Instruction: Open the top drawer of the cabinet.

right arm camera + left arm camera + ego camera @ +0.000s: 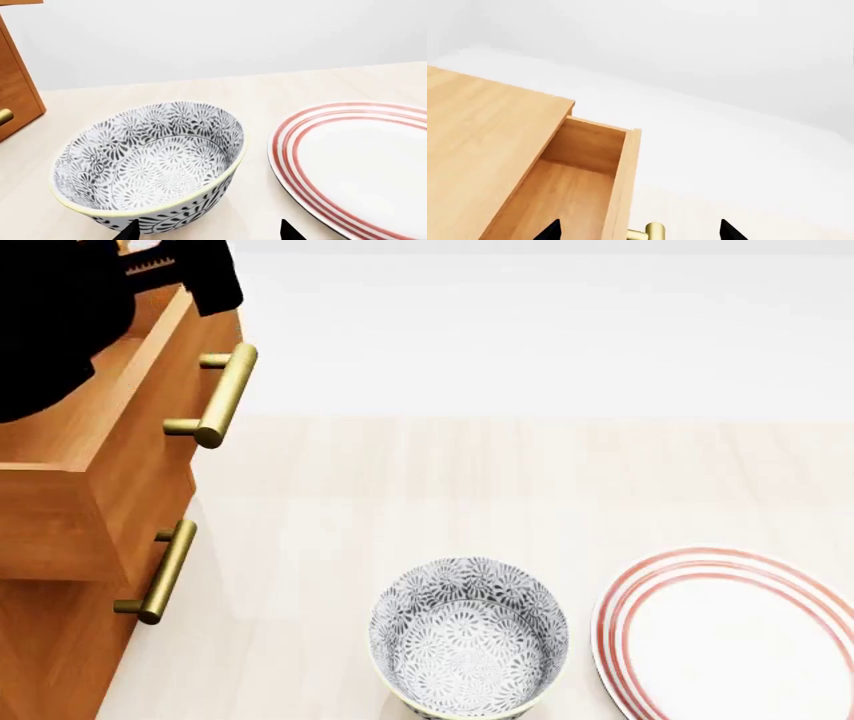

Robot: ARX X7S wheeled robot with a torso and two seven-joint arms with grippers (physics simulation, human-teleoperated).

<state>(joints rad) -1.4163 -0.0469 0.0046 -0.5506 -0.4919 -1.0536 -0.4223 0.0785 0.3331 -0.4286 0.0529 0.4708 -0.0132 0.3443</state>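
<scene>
Nearest, the right tool (208, 231) hangs with tips spread wide, empty, over a patterned bowl (469, 636) beside a striped plate (747, 635). Farther left, the top drawer (100, 455) juts partly from the cabinet (47, 660). Its rigid brass handle (222, 395) looks the natural grip; the left tool (639, 231) spans it, open.

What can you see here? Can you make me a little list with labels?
cabinet: orange-brown wood, at the head view's left
top drawer: pulled partly out, inside looks empty
drawer handle: brass bar on two posts
lower drawer handle: same brass bar, drawer shut
bowl: grey flower pattern, empty, upright
plate: white with red rings, beside the bowl, not touching
left gripper: open, fingertips either side of the drawer front
right gripper: open, over the bowl
</scene>
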